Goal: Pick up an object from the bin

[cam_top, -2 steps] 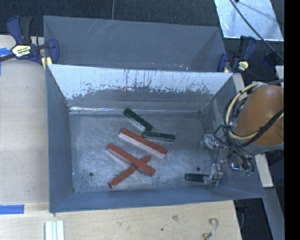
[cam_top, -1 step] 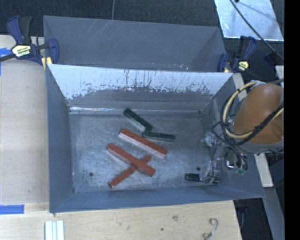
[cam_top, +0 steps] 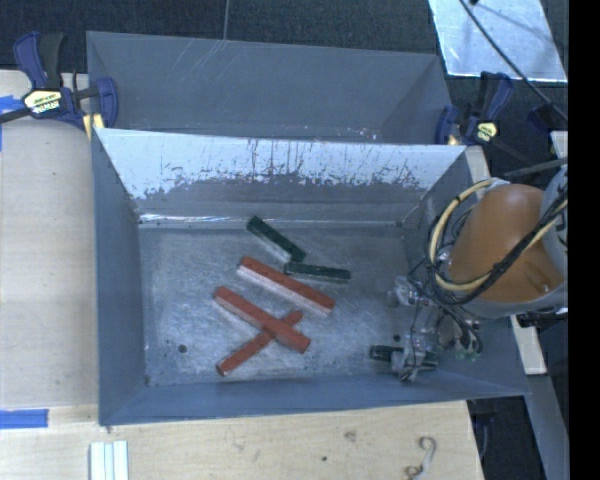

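I see the gripper (cam_top: 417, 356) low in the lower-right corner of the bin (cam_top: 120, 298), under the orange wrist cover (cam_top: 500, 243). I can't tell whether the jaws are wide or narrow. A small dark piece (cam_top: 384, 352) lies just left of it on the bin floor; I can't tell if they touch. Everything else is well apart, mid-frame:
- long red-brown stick (cam_top: 242, 308), crossed by a shorter red-brown stick (cam_top: 242, 356)
- red bar (cam_top: 285, 285) with a pale edge, just above them
- dark green bar (cam_top: 274, 237) near the back wall
- second dark green bar (cam_top: 318, 272), beside the red bar's right end
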Controlling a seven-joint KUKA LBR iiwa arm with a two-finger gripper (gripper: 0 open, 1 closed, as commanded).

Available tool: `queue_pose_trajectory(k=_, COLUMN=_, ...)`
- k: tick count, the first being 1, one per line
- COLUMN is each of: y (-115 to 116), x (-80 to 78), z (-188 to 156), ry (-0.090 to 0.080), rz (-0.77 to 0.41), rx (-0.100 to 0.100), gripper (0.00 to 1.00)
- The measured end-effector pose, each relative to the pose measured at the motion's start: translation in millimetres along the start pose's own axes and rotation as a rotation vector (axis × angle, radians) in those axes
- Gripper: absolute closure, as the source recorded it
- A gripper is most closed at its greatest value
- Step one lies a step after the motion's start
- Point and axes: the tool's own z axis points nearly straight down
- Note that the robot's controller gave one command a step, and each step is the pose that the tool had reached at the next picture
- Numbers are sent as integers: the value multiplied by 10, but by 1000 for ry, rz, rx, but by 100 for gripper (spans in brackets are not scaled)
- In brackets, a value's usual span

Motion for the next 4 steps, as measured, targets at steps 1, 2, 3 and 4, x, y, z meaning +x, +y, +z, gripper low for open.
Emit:
queue_pose_trajectory(k=1, y=-5, x=-3, z=-3, ry=-1, rz=-1, rx=0, gripper=0)
queue_pose_trajectory(k=2, y=1, x=-18, z=-16, ry=-7, rz=-2, rx=-1, gripper=100)
queue_pose_trajectory(k=3, y=-7, x=-39, z=-725, ry=-13, rz=-3, rx=0, gripper=100)
queue_pose_trajectory(k=4, y=-14, x=-59, z=-1245, ry=-12, rz=-4, rx=0, gripper=100)
